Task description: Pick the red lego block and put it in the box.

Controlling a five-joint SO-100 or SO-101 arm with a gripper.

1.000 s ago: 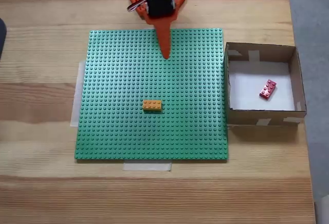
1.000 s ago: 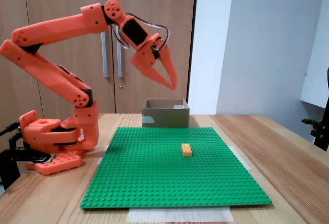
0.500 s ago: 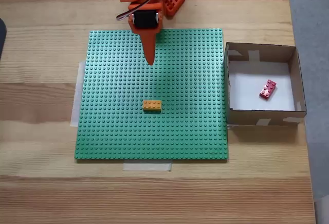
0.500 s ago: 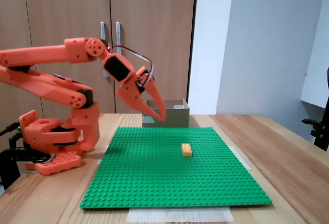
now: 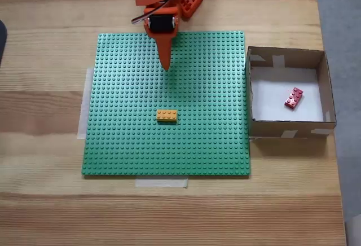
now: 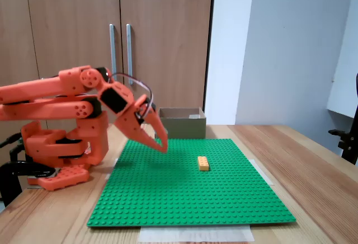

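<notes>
The red lego block (image 5: 294, 97) lies on the white floor of the cardboard box (image 5: 286, 129), right of the baseplate in the top-down fixed view. From the side, only the box (image 6: 180, 122) shows and the block inside it is hidden. My orange gripper (image 5: 165, 66) hangs low over the far part of the green baseplate (image 5: 124, 144), well away from the box. Its tips (image 6: 162, 146) are together, shut with nothing held.
An orange-yellow brick (image 5: 167, 115) sits on the baseplate near its middle, also visible from the side as a small brick (image 6: 203, 163). The arm's base (image 6: 59, 151) stands at the table's far edge. Wooden cupboard doors are behind.
The arm has folded down and back toward its base. The gripper dropped from high above the table to just over the baseplate. Both bricks stayed put.
</notes>
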